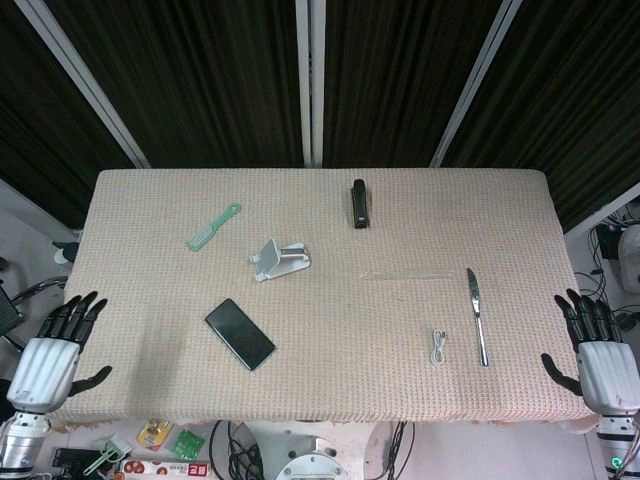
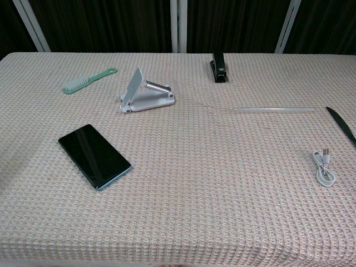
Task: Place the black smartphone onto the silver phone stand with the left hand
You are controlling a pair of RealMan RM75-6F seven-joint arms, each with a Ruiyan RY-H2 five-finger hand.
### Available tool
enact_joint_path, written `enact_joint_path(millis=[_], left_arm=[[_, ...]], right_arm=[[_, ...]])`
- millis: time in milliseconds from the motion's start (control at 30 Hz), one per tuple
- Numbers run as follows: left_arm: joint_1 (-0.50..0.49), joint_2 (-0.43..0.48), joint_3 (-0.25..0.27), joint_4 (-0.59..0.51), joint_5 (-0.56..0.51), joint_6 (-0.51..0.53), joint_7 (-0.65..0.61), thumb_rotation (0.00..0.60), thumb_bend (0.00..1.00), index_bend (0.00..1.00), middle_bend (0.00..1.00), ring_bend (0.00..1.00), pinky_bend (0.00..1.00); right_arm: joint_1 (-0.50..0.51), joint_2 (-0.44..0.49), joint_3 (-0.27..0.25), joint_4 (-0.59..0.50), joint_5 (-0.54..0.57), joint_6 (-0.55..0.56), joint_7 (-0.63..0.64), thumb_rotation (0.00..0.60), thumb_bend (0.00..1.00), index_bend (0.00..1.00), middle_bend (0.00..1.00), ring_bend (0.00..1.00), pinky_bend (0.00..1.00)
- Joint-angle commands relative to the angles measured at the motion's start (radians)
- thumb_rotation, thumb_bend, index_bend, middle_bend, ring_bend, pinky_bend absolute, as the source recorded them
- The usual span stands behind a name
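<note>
So the black smartphone (image 1: 240, 334) is lying flat, screen up, on the left half of the bench (image 1: 330, 300), angled diagonally, nothing touching it. The silver phone stand (image 1: 279, 260) sits a bit further back and slightly to the right of it, well apart from the phone, with its back plate tilted up and no phone on it. The left robot hand (image 1: 52, 350) is off the near left corner of the bench, released, holding nothing, dark fingers spread and pointing up toward the cloth edge. The right robot hand (image 1: 596, 358) is the same deal off the near right corner, loose and holding nothing. Other stuff on the cloth: a green brush (image 1: 213, 226) at back left, a black stapler (image 1: 359, 203) at back middle, a knife (image 1: 477, 315) on the right with a small white cable (image 1: 439, 346) just beside it, and what looks like a clear ruler or strip (image 1: 410, 275), hard to make out from either view.
</note>
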Motion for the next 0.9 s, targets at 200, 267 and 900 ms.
enact_joint_path(millis=[200,267,900], left_arm=[[-0.109,0.037,0.003,-0.13,0.09,-0.146,0.13,0.6,0.13,0.03,0.01,0.04,0.16],[-0.145,0.025,-0.001,-0.149,0.103,-0.202,0.165,0.6,0.13,0.03,0.01,0.04,0.16],[-0.484,-0.256,-0.104,-0.071,-0.153,-0.725,0.431,0.6,0.13,0.03,0.02,0.04,0.18]], right_arm=[[0.001,0.007,0.014,-0.007,0.023,-0.001,0.012,0.6,0.2,0.0,0.0,0.0,0.0],[0.004,0.006,0.016,-0.004,0.029,-0.009,0.012,0.6,0.2,0.0,0.0,0.0,0.0],[-0.011,0.028,0.016,0.012,0.049,-0.003,0.027,0.6,0.2,0.0,0.0,0.0,0.0]])
